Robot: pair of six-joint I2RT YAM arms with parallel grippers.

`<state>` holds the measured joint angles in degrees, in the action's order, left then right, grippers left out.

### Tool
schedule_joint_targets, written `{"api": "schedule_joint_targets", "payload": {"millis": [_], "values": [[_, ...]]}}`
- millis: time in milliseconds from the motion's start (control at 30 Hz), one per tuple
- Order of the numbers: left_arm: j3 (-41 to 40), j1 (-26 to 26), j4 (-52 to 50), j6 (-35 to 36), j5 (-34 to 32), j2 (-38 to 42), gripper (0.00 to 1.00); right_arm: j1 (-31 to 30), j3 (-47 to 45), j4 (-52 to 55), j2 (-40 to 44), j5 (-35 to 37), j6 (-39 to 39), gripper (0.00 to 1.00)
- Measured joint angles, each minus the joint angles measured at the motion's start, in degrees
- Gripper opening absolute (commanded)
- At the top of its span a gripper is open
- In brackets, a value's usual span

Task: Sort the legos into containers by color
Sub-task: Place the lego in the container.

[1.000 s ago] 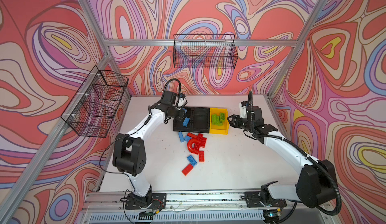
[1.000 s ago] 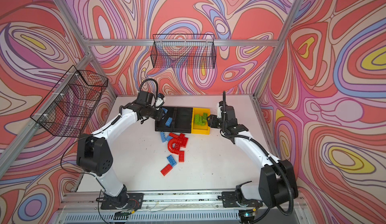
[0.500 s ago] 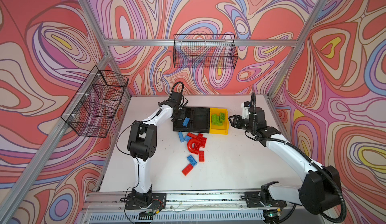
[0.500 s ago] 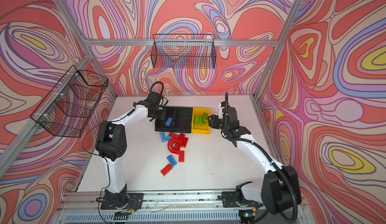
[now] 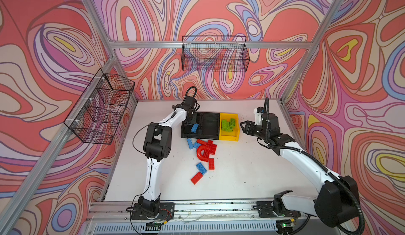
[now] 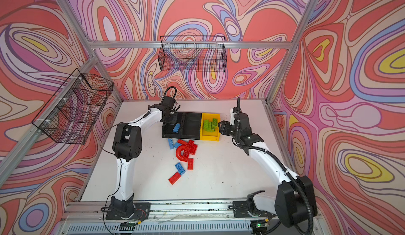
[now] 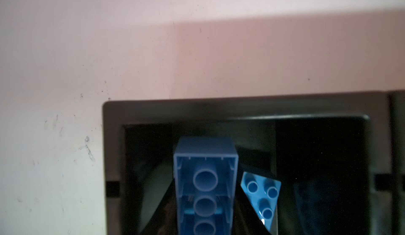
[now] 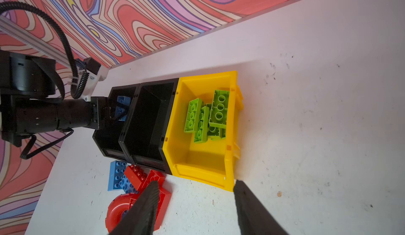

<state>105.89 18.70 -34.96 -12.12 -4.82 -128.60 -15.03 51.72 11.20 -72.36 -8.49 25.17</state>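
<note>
My left gripper (image 5: 189, 122) reaches down into the left black container (image 5: 186, 134) and is shut on a blue lego (image 7: 205, 179), whose hollow underside faces the wrist camera. A second blue lego (image 7: 262, 192) lies beside it in that container. The middle black container (image 5: 210, 125) looks empty. The yellow container (image 5: 229, 136) holds several green legos (image 5: 229, 124). My right gripper (image 5: 243, 126) hovers open just right of the yellow container, nothing between its fingers (image 8: 149, 201). Loose on the table lie a red arch (image 5: 200, 154), red legos (image 5: 210, 146) and blue legos (image 5: 190, 143).
A blue lego (image 5: 201, 168) and two red ones (image 5: 196, 177) (image 5: 211, 163) lie nearer the front. Black wire baskets hang on the left wall (image 5: 100, 106) and back wall (image 5: 214, 56). The left arm's elbow (image 5: 156, 139) stands left of the pile.
The left arm's elbow has swung up and toward the containers while its gripper stayed in the left black container. The right arm has drifted slightly to the right.
</note>
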Motion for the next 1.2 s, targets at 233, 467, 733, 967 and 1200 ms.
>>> {"api": "schedule_joint_targets", "payload": {"millis": [233,467,733,967,1200], "values": [[2.4,0.04,-1.92,-0.13,-0.17,-1.7,0.43,0.0,-0.31,0.0,0.2,0.13,0.02,0.59],[2.29,0.15,-2.14,-0.09,-0.15,-1.7,0.51,0.0,-0.37,0.17,0.22,0.13,0.09,0.59],[-2.03,0.72,-2.78,-0.11,0.63,2.08,0.52,0.0,-0.37,0.2,0.24,0.17,0.42,0.59],[-15.39,2.1,-2.45,-2.97,1.81,22.43,0.53,0.0,-0.48,0.11,0.22,0.17,0.31,0.59],[-31.91,5.2,-0.7,-11.37,3.39,34.67,0.53,0.0,-0.5,-0.5,-1.62,-0.39,-0.28,0.59]]}}
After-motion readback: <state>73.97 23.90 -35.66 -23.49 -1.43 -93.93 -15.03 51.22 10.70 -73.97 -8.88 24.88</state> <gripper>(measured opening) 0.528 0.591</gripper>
